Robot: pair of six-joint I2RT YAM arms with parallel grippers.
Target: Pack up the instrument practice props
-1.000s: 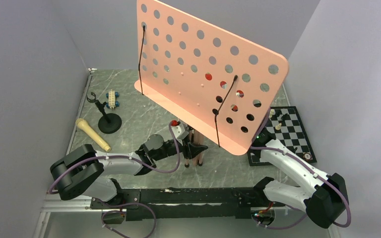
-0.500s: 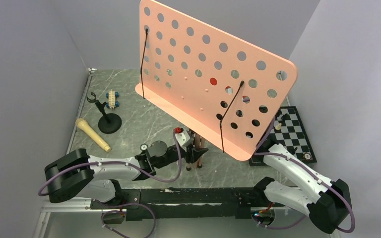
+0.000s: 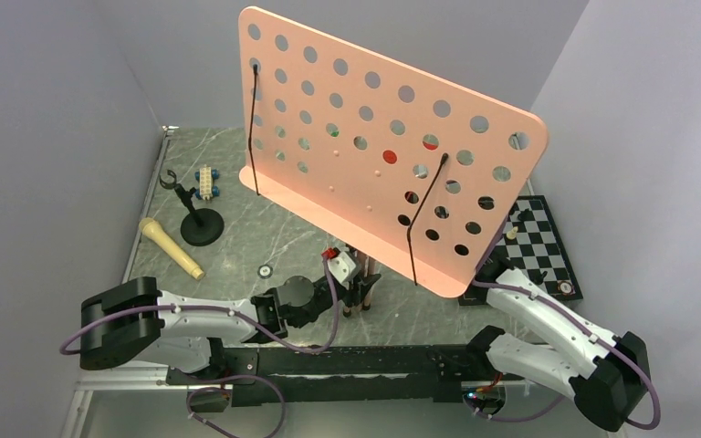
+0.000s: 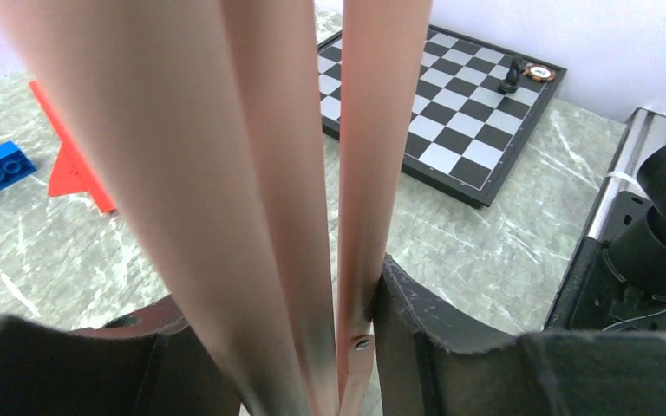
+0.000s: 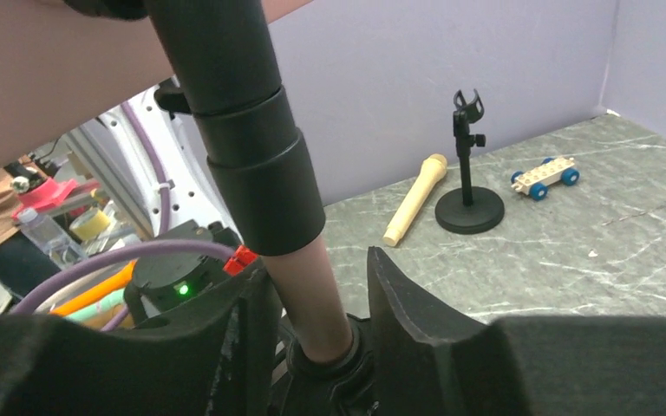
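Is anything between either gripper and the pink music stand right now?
Nothing visible. The left gripper is closed on the pink music stand's folded legs. The stand's pole sits between the fingers of the right gripper, though a gap shows on one side.

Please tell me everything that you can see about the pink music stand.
The music stand has a wide pink metal-looking desk, perforated with round holes, with two black wire page holders. It is tilted above the table. Its pink legs are folded together, clamped in the left gripper; the right gripper flanks its pole under a black collar.
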